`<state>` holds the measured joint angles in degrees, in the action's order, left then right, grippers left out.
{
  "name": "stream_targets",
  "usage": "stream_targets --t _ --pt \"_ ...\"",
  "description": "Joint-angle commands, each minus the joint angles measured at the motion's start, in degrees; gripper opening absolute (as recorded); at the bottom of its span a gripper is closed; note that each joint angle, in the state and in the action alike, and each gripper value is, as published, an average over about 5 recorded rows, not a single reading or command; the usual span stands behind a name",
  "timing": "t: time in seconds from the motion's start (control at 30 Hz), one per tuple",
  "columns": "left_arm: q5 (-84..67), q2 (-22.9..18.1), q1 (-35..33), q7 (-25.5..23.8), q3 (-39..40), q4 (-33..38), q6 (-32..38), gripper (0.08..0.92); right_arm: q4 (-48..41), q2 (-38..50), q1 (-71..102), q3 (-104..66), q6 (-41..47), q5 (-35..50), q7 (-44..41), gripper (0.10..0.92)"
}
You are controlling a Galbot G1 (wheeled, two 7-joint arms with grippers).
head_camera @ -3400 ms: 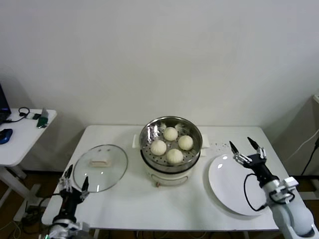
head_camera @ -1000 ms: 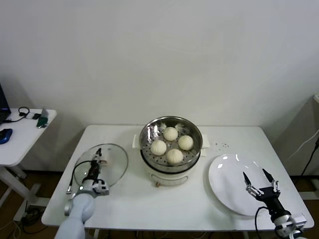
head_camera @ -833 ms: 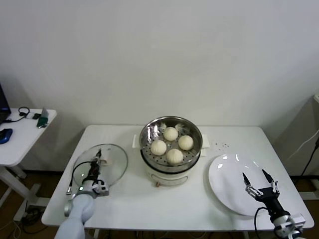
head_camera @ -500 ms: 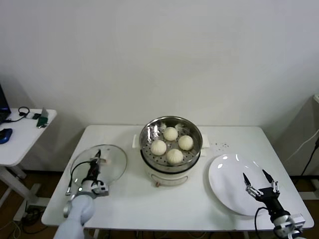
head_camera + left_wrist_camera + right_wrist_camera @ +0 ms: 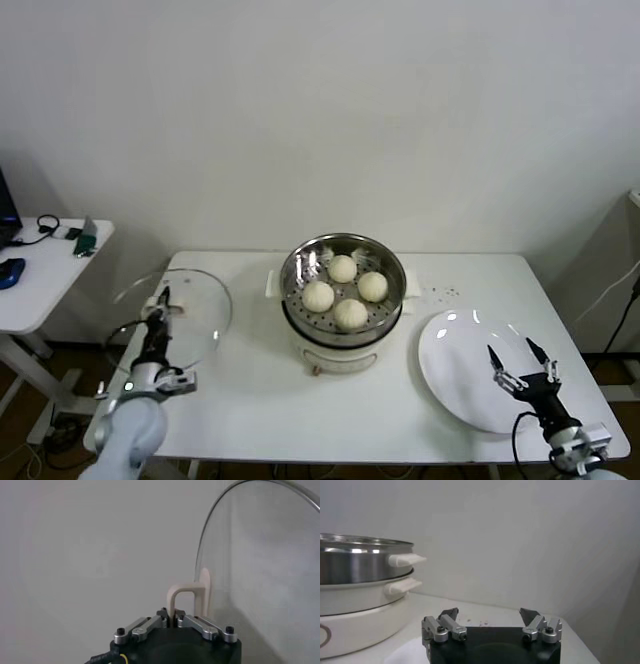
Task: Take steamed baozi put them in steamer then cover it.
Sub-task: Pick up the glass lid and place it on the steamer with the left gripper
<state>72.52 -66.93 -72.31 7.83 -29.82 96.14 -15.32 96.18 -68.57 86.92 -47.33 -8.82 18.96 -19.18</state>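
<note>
Your left end effector (image 5: 160, 316) is clamped on the glass lid (image 5: 172, 309) handle, steamer (image 5: 343, 298) with baozi (image 5: 345, 290) well off to its right, right end effector (image 5: 521, 368) wide over the plate (image 5: 455, 372).

A white table (image 5: 250, 400) carries the things. Near its middle, toward the back, stands the steamer (image 5: 343, 300), a shiny steel basket on a cream-white cooker base with side handles. On the right part of the table lies a flat white round plate (image 5: 460, 370), close beside the steamer. A few small dark specks (image 5: 445, 292) lie on the tabletop between the steamer and the back right corner. A smaller white side table (image 5: 40, 275) stands to the left, holding a dark mouse (image 5: 10, 272) and cables (image 5: 45, 228).
</note>
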Motion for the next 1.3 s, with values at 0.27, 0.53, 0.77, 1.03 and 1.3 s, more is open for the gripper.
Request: stream_targets --t 0.27,0.53,0.77,1.03,1.3 --pt "-12.6 17.7 -8.4 -3.2 4.3 30.2 -18.7 0.150 -3.2 1.5 -4.8 3.4 0.4 -1.1 0.5 0.823" --pt "-9.1 17.1 9.1 -12.1 23.8 28.1 -26.3 0.150 -4.0 0.9 -7.0 5.2 0.9 -2.4 0.9 0.823" --pt "-3.0 5.0 20.9 -17.3 35.2 20.8 -29.7 0.150 -4.9 0.1 -7.7 5.4 0.8 -3.4 1.1 0.823" --pt "-0.8 -2.5 25.7 -18.2 39.8 11.8 -29.7 0.150 -5.0 0.0 -7.3 4.1 0.7 -3.5 1.1 0.823" --pt "1.2 -12.8 28.6 -17.8 43.1 4.2 -29.7 0.150 -4.8 0.3 -6.8 2.6 0.8 -3.6 1.1 0.823"
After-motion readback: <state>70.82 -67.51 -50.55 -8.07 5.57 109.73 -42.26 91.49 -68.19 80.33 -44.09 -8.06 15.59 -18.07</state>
